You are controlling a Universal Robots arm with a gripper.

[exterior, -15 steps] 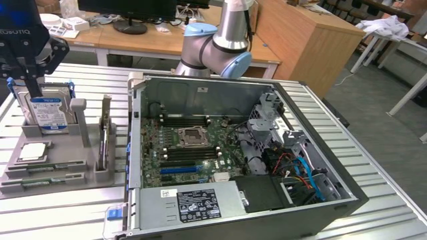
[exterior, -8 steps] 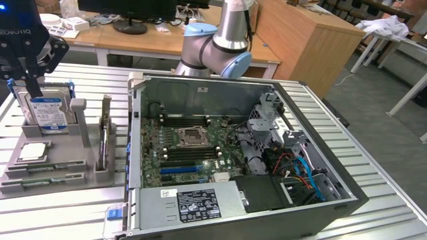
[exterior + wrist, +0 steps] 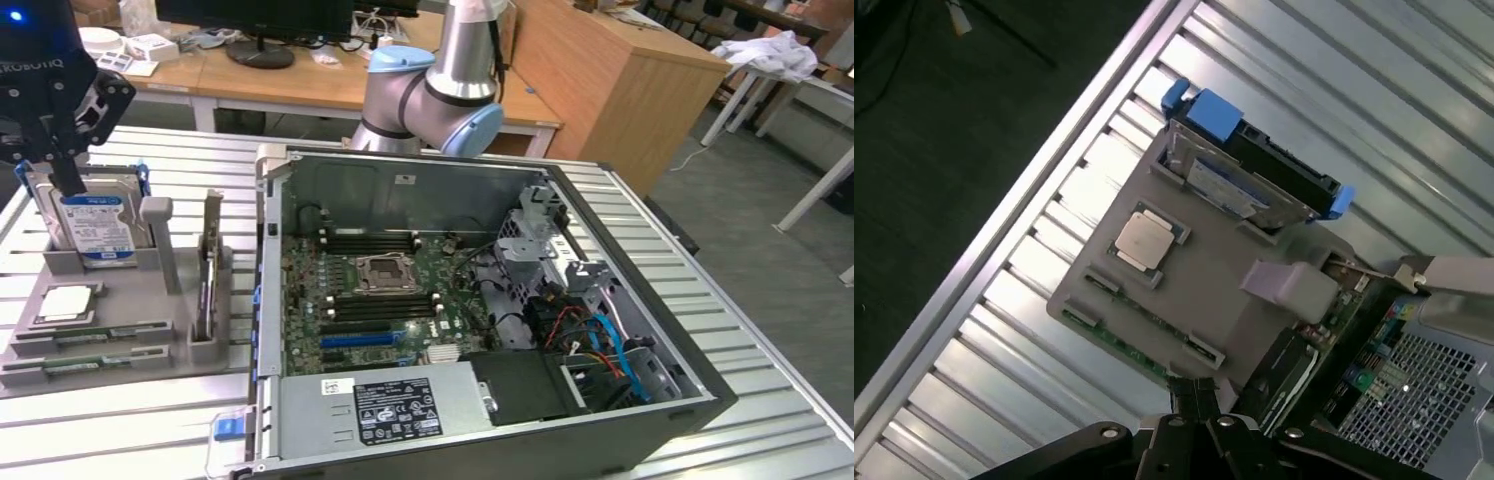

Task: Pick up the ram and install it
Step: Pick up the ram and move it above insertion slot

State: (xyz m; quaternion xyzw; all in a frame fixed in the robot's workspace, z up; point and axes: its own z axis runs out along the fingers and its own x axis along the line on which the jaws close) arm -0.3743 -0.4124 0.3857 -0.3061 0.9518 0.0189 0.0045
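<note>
The gripper (image 3: 64, 182), fingers pressed together, hung at the exterior view's upper left. The ram (image 3: 96, 336) lay below it, lower left, in a gray holder (image 3: 140, 305), long axis nearly horizontal.

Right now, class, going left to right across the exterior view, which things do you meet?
Silver hard drive with blue label → thin upright card in a grey stand → square metal processor socket → bundle of blue cables.
</note>
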